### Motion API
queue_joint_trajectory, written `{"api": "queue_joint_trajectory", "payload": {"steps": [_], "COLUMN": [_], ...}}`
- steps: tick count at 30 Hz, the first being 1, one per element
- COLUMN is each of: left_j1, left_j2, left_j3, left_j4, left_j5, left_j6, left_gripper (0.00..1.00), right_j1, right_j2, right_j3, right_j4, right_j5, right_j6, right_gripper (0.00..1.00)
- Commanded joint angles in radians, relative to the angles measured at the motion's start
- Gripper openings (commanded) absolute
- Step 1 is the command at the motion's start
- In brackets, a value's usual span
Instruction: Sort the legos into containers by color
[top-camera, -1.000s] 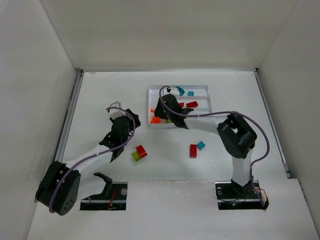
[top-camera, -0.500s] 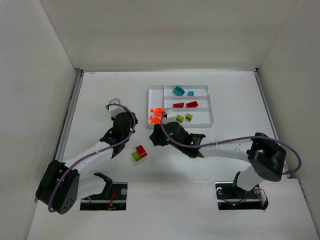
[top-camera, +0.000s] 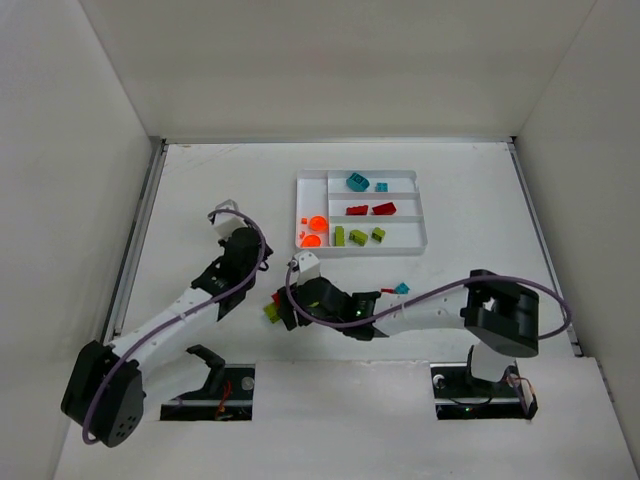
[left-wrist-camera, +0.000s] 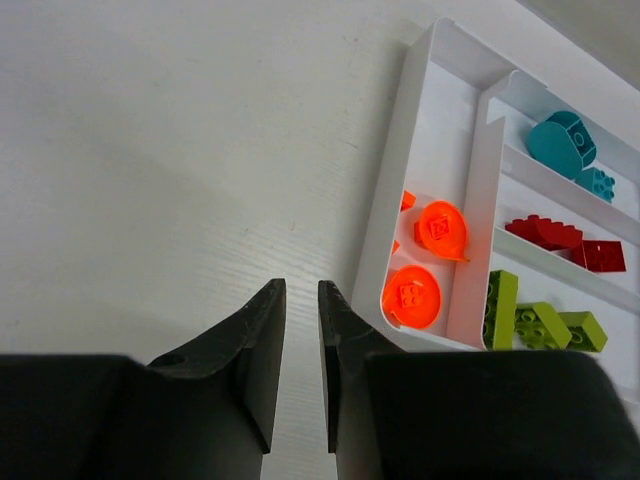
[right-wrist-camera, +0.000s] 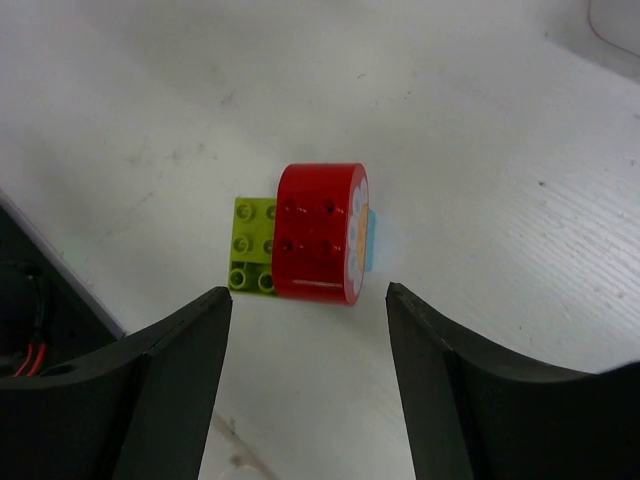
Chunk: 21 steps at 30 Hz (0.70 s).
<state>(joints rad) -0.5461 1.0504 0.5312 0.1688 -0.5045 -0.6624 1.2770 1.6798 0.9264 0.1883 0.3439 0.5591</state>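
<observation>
Swung off the tray (top-camera: 370, 171), the right pincer (right-wrist-camera: 305, 292) hangs open over a red piece (right-wrist-camera: 318, 232) (green brick (right-wrist-camera: 252, 245) touching it), likely light, hard, slick: pinch its sides.

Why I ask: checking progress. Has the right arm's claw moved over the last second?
Yes. The right claw swung off the white plastic compartment tray, ending nearer and left of it.

Setting: I read this as a robotics lab test cell. Plain white panel walls (top-camera: 330, 70) box in a bare white table (top-camera: 200, 180) on three sides. Two arm bases (top-camera: 480, 388) are bolted into cut-outs at the near edge, electronics exposed. A loose purple cable (top-camera: 545, 292) runs along each arm. No household or shop fittings are visible from my cameras.
</observation>
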Motion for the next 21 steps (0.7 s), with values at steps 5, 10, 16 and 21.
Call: {"api": "queue_joint_trajectory", "payload": {"steps": [5, 10, 16, 21], "left_j1": [0.015, 0.024, 0.030, 0.016], "left_j2": [-0.183, -0.344, -0.483, -0.552], "left_j3": [-0.059, -0.138, -0.186, -0.211], "left_j4": [-0.219, -0.324, -0.399, -0.407], "left_j5": [0.013, 0.053, 0.076, 0.121], "left_j6": [-0.072, -0.105, -0.088, -0.091], "left_gripper": [0.22, 0.38, 0.45, 0.53], "right_j1": [0.005, 0.005, 0.000, 0.000], "right_j2": [0.086, 0.106, 0.141, 0.117], "right_j3": [0.100, 0.101, 0.118, 0.108], "right_j4": [0.045, 0.046, 0.042, 0.045], "right_j5": [0.047, 0.044, 0.038, 0.072], "right_j6": [-0.054, -0.045, -0.038, -0.024], "right_gripper": [0.66, 0.53, 0.52, 0.30]}}
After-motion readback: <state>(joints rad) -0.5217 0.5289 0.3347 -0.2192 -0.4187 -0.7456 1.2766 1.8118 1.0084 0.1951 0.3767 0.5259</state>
